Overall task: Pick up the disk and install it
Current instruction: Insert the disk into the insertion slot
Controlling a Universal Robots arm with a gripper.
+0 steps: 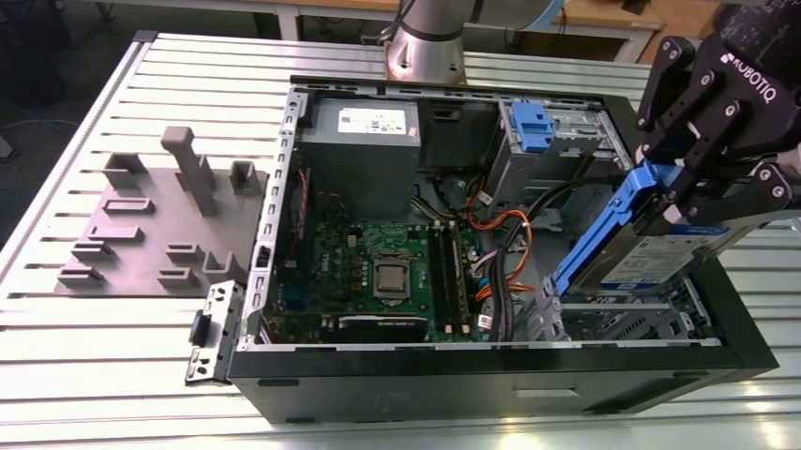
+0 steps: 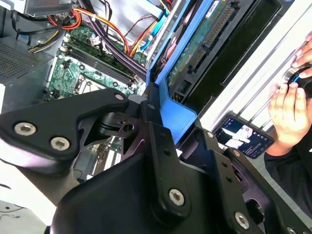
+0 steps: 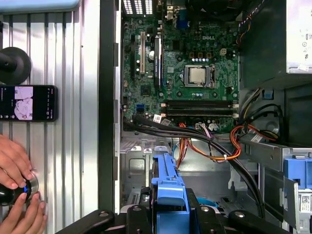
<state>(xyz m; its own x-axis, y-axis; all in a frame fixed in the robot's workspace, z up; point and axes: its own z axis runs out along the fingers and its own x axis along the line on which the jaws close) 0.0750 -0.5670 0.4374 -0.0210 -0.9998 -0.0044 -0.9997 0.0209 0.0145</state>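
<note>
In the exterior view the gripper (image 1: 686, 202) is pinching the disk (image 1: 651, 248) by its blue frame and holding it tilted in the air above the empty metal bay (image 1: 626, 323) at the corner of the open computer case (image 1: 501, 375) on the exterior view's right. The disk's labelled face is showing, and its lower end is hanging just above the bay without sitting in it. In the second wrist view the black fingers (image 2: 156, 131) are pressing against the blue frame of the disk (image 2: 195, 58), with the green circuit board (image 2: 78, 73) lying below.

The case is lying on its side on a table (image 1: 100, 347) of pale ribbed metal slats. On the exterior view's left, a grey moulded tray (image 1: 150, 225) with upright blocks is resting on the slats, well apart from the gripper. Wooden tables are standing in the room behind.

In the first wrist view a person's hands (image 3: 17, 190) are resting on a small knob beside the case, and a phone (image 3: 27, 103) is lying on the slats near them.
</note>
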